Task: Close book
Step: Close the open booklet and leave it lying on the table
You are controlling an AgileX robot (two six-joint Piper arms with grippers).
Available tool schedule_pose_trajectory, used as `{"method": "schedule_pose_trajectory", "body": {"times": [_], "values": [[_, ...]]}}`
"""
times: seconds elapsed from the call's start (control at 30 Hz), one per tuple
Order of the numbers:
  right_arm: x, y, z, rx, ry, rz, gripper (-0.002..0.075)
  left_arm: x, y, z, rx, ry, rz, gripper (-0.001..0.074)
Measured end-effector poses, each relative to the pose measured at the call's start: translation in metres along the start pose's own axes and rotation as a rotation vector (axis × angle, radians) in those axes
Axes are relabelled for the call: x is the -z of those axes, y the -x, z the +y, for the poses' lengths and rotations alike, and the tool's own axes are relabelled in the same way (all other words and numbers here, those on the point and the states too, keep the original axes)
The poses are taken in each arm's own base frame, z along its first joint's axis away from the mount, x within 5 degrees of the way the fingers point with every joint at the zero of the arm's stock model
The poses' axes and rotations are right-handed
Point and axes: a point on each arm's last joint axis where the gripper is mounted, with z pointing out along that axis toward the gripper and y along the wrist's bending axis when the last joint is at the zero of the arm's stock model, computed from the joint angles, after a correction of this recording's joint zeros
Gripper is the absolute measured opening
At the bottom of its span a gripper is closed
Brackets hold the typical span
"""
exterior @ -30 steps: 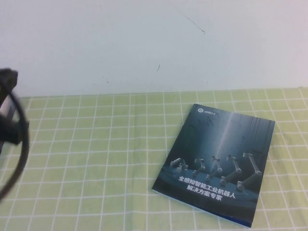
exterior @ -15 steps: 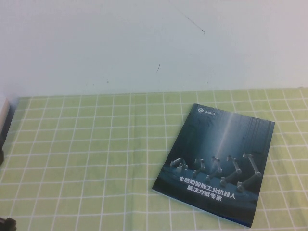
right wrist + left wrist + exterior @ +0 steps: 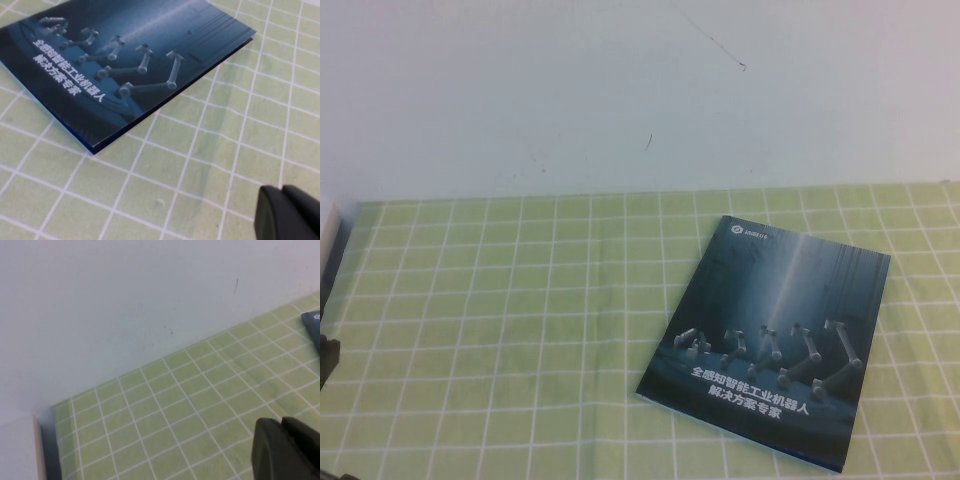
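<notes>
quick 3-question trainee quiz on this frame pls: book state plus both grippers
1. True or false: the book lies open on the checked cloth.
2. The left gripper is above: A) the book B) bare cloth, away from the book C) a tray.
3. What does the right gripper, above the cloth beside the book, hold?
Key: 1 false, it is closed; 2 B; 3 nothing, it is shut and empty.
</notes>
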Motion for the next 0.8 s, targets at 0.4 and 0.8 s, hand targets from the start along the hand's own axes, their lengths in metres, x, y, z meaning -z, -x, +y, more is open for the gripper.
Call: {"method": "schedule_pose_trajectory", "body": {"times": [0.4,0.8], "values": [[0.000,0.000,0.000,-0.002,0.001,-0.001,-0.0003,0.037,-0.023,0.008,0.002,0.249,-0.141,-0.0004],[0.000,0.000,0.000,-0.002,0.001,-0.001,-0.0003,0.016,-0.127,-0.010,0.196,0.257,0.080,-0.0004]]}}
